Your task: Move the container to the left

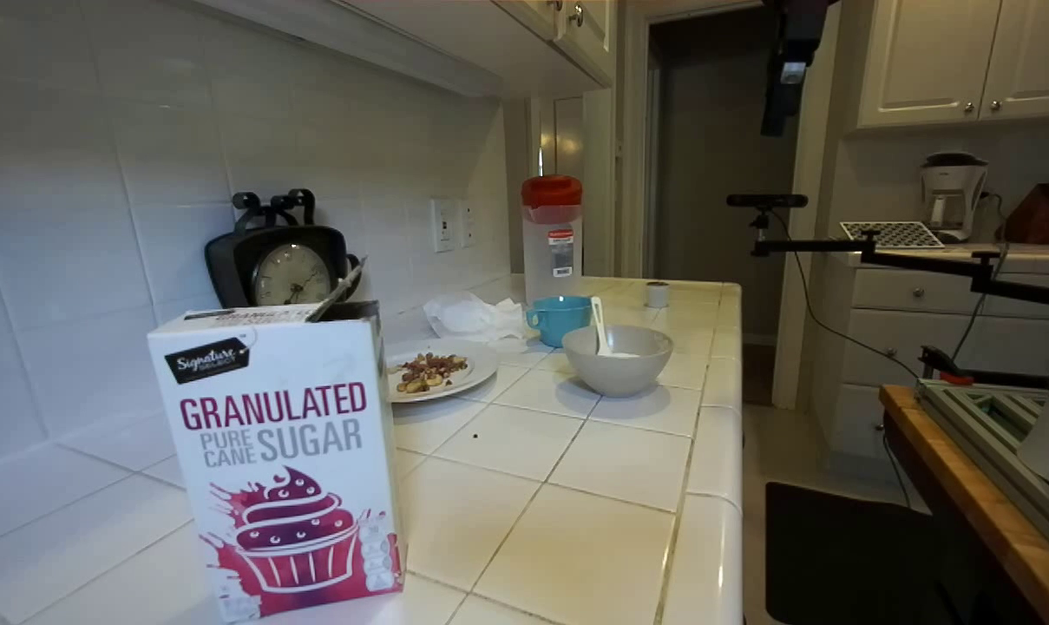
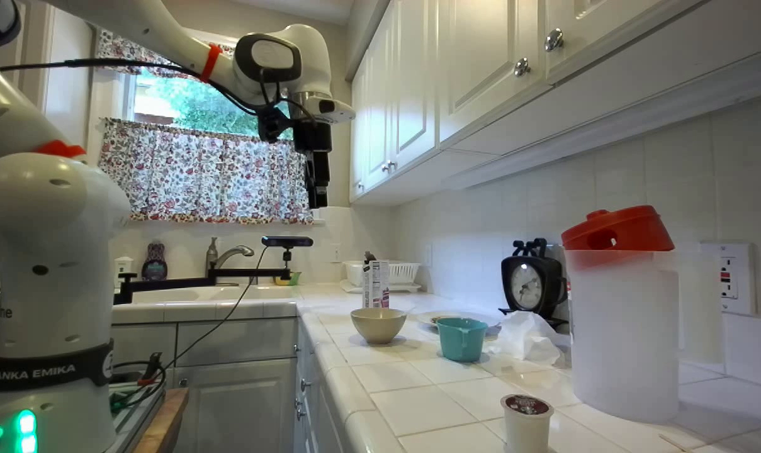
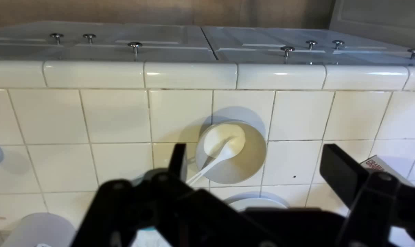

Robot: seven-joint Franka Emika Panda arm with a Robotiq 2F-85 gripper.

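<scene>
The container is a tall translucent whitish pitcher with a red lid. It stands upright on the tiled counter near the wall in both exterior views (image 1: pixel 552 247) (image 2: pixel 624 333). Its lid looks tilted in an exterior view. Part of its whitish body (image 3: pixel 39 230) shows at the bottom left of the wrist view, where the lid is not visible. My gripper (image 3: pixel 254 149) is open and empty, pointing down. It is high above the counter and well apart from the container, as both exterior views show (image 1: pixel 777 126) (image 2: pixel 318 200). The white bowl lies below it in the wrist view.
A white bowl (image 1: pixel 618 369) with a spoon, a teal cup (image 2: pixel 462 340), a plate of nuts (image 1: pixel 481 373), crumpled white paper (image 2: pixel 528 340), a small pod cup (image 2: pixel 526 428), a black scale (image 2: pixel 531 283) and a sugar box (image 1: pixel 281 460) stand on the counter. Cabinets (image 2: pixel 487 69) overhang it.
</scene>
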